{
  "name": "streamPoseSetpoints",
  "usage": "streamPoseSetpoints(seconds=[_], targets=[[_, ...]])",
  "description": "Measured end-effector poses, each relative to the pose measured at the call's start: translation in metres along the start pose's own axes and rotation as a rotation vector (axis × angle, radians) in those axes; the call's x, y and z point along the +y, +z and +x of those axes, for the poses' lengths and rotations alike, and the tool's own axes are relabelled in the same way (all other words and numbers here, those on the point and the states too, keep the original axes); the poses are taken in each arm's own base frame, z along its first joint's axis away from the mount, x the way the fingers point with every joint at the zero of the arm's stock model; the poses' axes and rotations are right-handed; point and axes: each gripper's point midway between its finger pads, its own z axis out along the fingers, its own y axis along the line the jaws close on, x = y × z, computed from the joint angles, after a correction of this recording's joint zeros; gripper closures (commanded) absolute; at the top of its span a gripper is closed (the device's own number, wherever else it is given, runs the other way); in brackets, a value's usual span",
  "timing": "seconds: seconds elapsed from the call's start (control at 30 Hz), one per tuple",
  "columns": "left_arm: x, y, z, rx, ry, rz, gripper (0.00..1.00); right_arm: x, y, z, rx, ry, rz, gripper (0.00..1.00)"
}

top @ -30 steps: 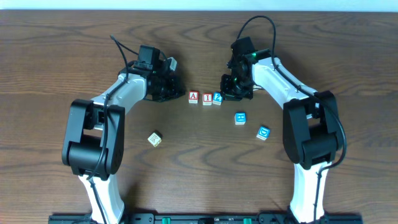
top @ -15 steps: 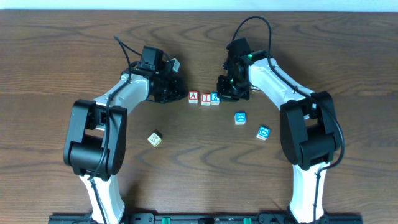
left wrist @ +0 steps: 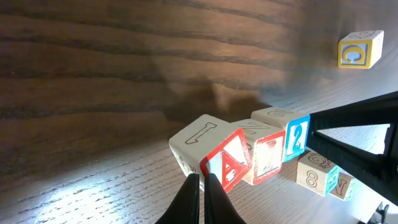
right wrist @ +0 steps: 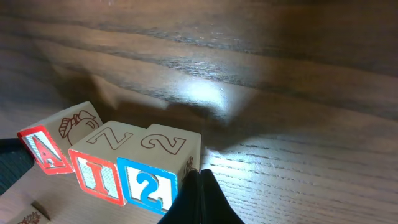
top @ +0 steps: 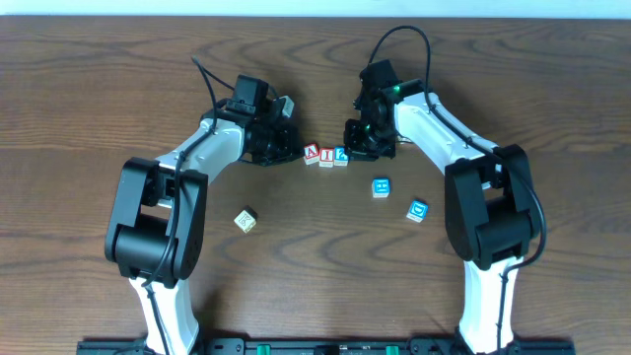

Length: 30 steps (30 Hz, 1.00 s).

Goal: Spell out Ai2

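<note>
Wooden A block point(top: 312, 155) and 2 block point(top: 340, 156) flank the I block point(top: 326, 157); left claw point(left wrist: 200, 182) and right claw point(right wrist: 198, 179), tips pressed together, likely to crowd them toward it

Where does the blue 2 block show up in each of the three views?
Overhead: blue 2 block at the right end of the three-block row, just above centre.
Left wrist: blue 2 block right of centre, at the row's far end.
Right wrist: blue 2 block lower left, nearest the camera.
Shared landmark: the red I block sits directly beside it.
</note>
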Motion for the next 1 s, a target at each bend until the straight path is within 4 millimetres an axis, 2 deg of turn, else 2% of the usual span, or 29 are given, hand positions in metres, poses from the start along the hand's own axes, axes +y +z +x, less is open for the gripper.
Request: streamPoseSetpoints(seconds=[0.67,1.0], targets=[[0.013,-0.001,-0.006,-0.032,0.007,-0.074,0.94,0.0,0.0,-0.001,-0.005,-0.002,-0.002,0.99],[0.012,-0.001,-0.014,-0.065,0.024,-0.077,0.94,0.0,0.0,-0.001,-0.005,-0.003,-0.002,0.99]])
